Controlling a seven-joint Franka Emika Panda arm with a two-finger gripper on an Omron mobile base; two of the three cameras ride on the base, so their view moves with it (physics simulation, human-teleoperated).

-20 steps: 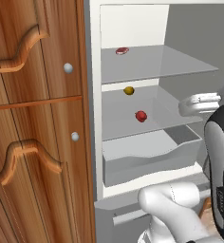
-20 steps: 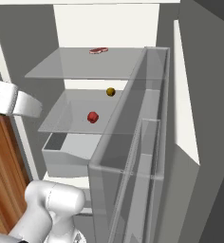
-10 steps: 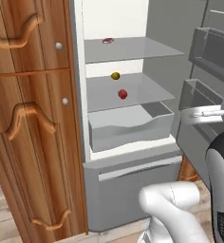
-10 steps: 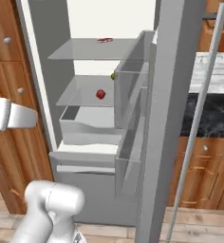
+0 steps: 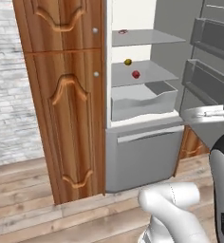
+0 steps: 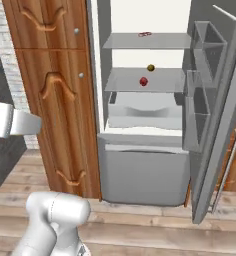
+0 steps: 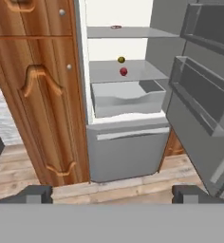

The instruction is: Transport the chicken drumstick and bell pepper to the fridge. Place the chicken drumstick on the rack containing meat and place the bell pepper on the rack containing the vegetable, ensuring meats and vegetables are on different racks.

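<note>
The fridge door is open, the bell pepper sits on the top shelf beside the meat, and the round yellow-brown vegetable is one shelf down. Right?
Not quite. The bell pepper is on the second shelf, beside the vegetable; the right base view shows it. The meat lies alone on the top shelf. The fridge door is open.

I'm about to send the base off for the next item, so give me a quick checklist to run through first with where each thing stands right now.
1. Fridge door open: ok, it stands swung wide on the right.
2. Bell pepper on the vegetable's shelf: ok, it sits beside the round yellow-brown vegetable on the second shelf.
3. Meat on a different shelf: ok, it lies alone on the top shelf.
4. Chicken drumstick on the top shelf: not ok, nothing golden-brown lies there.
5. Gripper free to pick up: ok, fingertips spread wide with nothing between them.
6. Arm out of the fridge: ok, the hand view looks at the fridge from across the wooden floor.
</note>
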